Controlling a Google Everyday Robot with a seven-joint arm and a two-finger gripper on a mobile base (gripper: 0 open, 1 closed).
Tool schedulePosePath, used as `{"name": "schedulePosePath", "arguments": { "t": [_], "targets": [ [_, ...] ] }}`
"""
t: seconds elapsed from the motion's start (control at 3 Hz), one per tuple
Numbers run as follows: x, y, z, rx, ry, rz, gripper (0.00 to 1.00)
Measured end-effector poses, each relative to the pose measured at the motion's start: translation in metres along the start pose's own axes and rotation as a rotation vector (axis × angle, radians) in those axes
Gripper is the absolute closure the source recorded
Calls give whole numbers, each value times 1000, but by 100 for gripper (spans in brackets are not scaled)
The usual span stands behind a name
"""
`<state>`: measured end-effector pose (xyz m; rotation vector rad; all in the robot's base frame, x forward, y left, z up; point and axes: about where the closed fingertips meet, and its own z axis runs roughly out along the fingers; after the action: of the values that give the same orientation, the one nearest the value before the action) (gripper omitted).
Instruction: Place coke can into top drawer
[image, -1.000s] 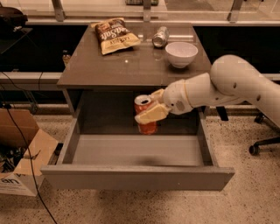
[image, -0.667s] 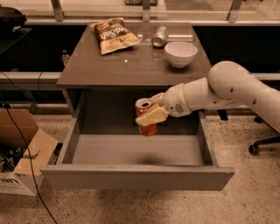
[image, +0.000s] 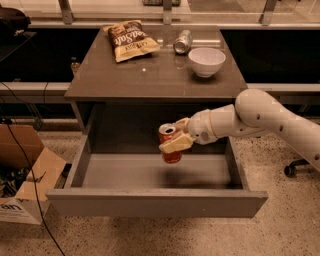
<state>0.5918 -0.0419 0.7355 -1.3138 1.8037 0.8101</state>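
The coke can (image: 169, 138), red with a silver top, is upright in my gripper (image: 175, 141). The gripper is opening around it, with one cream finger (image: 175, 144) across its front, and reaches in from the right on a white arm. The can hangs inside the open top drawer (image: 150, 201), a little above the drawer floor near its back middle. The drawer is pulled out fully under the grey table (image: 150, 75).
On the table stand a chip bag (image: 131, 40), a silver-grey can lying on its side (image: 183, 42) and a white bowl (image: 206, 61). A cardboard box (image: 22, 190) and cables lie on the floor at the left. A chair wheel (image: 290, 171) is at the right.
The gripper with the coke can has shifted slightly toward the front of the drawer and a little lower. The drawer and table items have not moved.
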Motion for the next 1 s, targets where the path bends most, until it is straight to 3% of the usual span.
{"name": "schedulePosePath", "arguments": {
  "t": [0.67,1.0],
  "targets": [
    [48,-8,10,26,-38,49,35],
    [47,-7,12,22,-38,49,11]
  ]
}}
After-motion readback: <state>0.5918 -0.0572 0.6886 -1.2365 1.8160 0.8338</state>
